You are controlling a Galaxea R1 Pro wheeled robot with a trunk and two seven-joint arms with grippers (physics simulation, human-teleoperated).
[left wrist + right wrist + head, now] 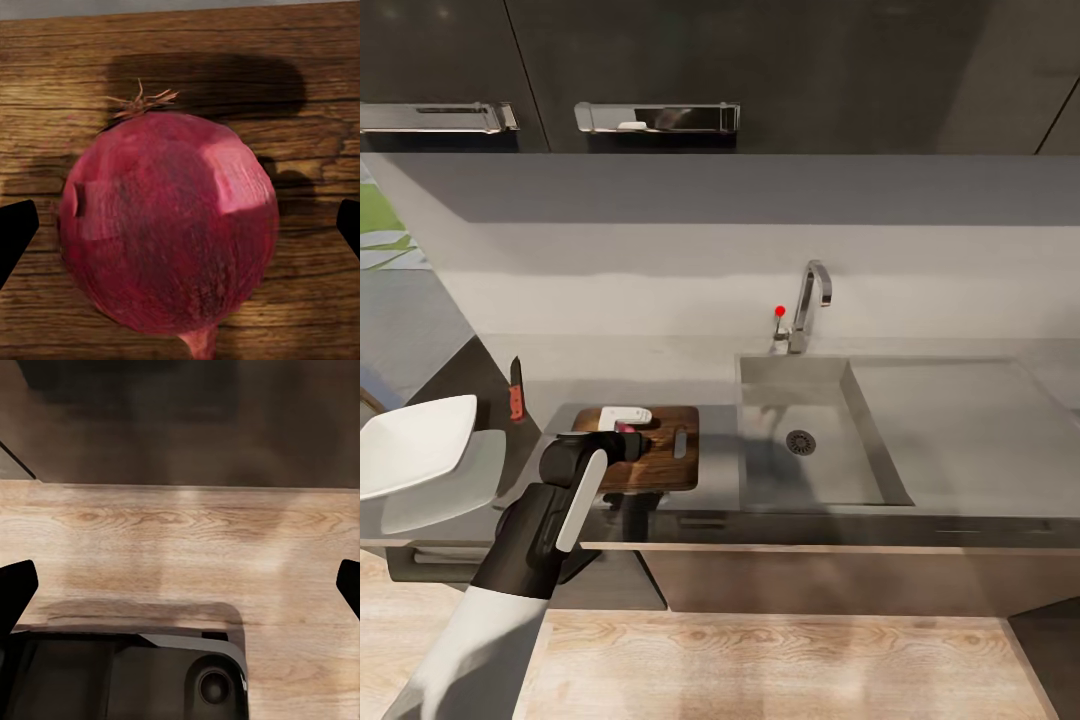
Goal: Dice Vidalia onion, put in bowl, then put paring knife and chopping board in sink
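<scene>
The onion (169, 232) is sitting on the board (656, 450), beside the sink (810, 440) on the counter (960, 420). The left gripper (180, 229) is hanging wide open around it, fingertips apart from it. The right gripper (180, 585) is gaping open over wooden floor (180, 540), holding nothing.

Showing one chopping board (650, 447), one onion (166, 232), one paring knife (516, 391) and one bowl (412, 444). Also showing one sink (815, 440) with one faucet (810, 300), and two cabinet handles (656, 117) above.
</scene>
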